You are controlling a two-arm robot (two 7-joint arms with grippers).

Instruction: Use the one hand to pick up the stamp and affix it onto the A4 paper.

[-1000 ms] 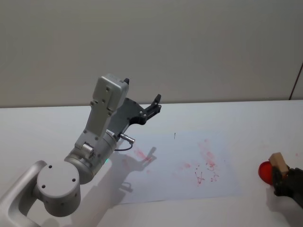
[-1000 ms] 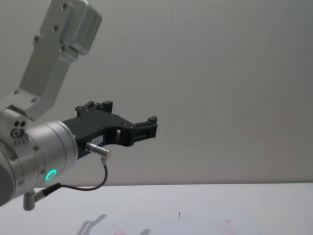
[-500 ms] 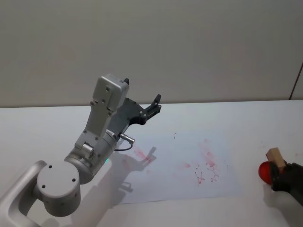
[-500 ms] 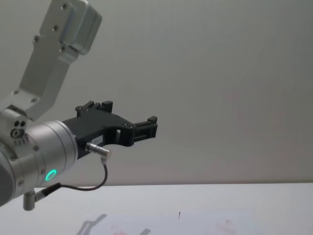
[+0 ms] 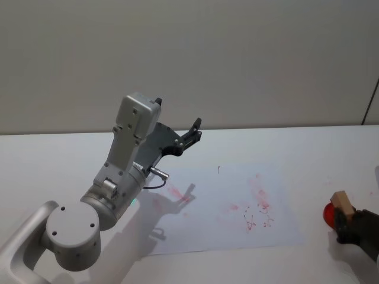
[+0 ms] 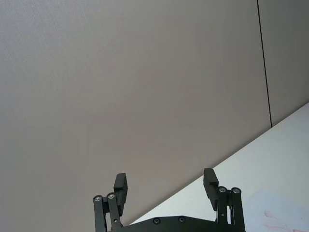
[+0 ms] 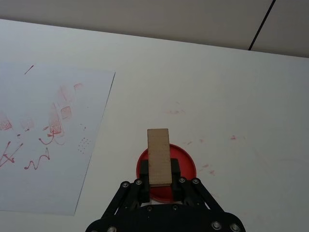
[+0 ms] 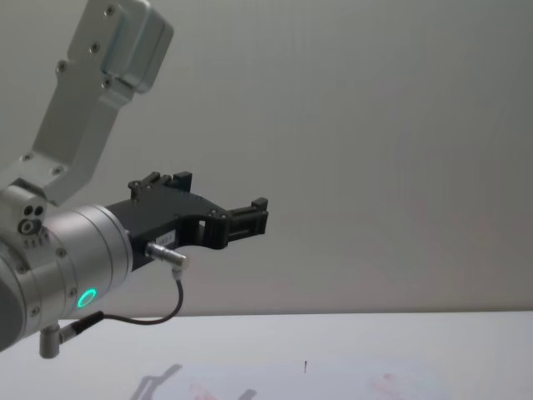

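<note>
Black, ridged plastic fingers of the right gripper pinch the small light-brown wooden stamp, which stands up between them just above a round red ink pad on the white table. Stamp and pad sit to the right of the flat white A4 paper, near its edge but off it; the sheet bears faint red marks and a tiny dark tick. Raised well apart over the table's left side, the left gripper hangs idle, fingers spread.
</note>
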